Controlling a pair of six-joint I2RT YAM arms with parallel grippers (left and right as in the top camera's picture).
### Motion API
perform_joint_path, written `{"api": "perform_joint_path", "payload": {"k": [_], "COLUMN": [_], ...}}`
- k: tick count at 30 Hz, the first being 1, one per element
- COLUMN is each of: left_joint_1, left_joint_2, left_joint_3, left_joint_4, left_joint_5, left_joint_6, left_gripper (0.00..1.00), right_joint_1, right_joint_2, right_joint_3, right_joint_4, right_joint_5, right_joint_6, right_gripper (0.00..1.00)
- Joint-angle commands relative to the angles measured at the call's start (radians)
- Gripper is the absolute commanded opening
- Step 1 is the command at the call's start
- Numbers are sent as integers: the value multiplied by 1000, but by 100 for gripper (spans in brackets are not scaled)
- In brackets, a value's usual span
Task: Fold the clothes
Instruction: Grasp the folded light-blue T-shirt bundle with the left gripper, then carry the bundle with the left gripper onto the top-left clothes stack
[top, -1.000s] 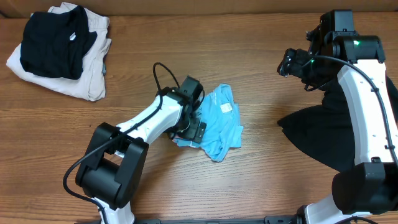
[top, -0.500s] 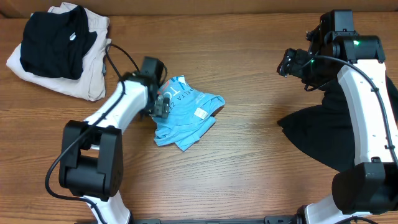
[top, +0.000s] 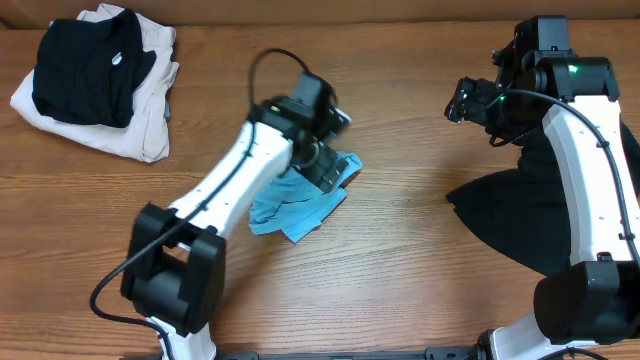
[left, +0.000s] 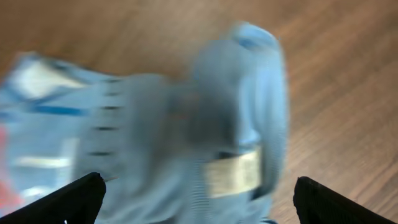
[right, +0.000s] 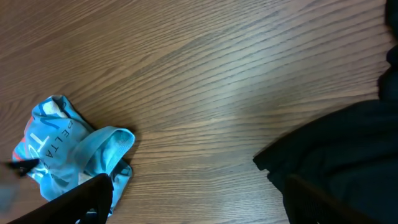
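Your reference is the sky-blue T-shirt (top: 292, 208), crumpled on the table (top: 400, 260). Your left gripper (top: 327, 168) sits over the shirt's right end with its jaws spread wide and nothing pinched (the wrist view is blurred). Your right gripper (top: 464, 101) hangs well right of the shirt, jaws apart, empty. A black garment (top: 510, 215) lies far right of the shirt, and a black-on-beige pile (top: 95, 80) lies far to its upper left.

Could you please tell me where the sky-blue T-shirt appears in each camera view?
Overhead: the sky-blue T-shirt lies near the table's centre, partly under the left arm.
Left wrist: the T-shirt fills most of the frame, blurred.
Right wrist: the T-shirt sits in the bottom-left corner.
Shared landmark: the wooden table beneath it.
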Motion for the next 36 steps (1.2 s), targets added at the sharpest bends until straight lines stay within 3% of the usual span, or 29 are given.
{"api": "perform_joint_path", "payload": {"k": [1,11,17,20,27,28,32,36], "left_joint_1": [-20,-24,-25,-26,-26,-26,-14,21], "left_joint_2": [-2,-2,-2,-2,-2,-2,-3,-3], "left_joint_3": [-76,-211,-282,-312,-328,-327,-277,-119], "left_joint_4": [31,90,115,129,153,156,119,-14], "left_joint_5": [-40,-28,-8,9,-18,-34,-119,-211], "left_joint_6": [54,58,58,52,-55,-77,-153,-172], "left_gripper": [100,99,90,76,9,4,4,4], "right_joint_1": [3,3,3,3,3,3,3,3], "right_joint_2": [-6,-6,-6,-6,-6,-6,-6,-6], "right_joint_3": [9,9,9,9,9,9,9,9], "right_joint_4": [3,3,3,3,3,3,2,3], "right_joint_5": [-5,-6,-6,-6,-6,-6,-6,-5], "right_joint_6": [0,0,0,0,0,0,0,0], "right_gripper": [91,91,91,91,91,91,91,91]}}
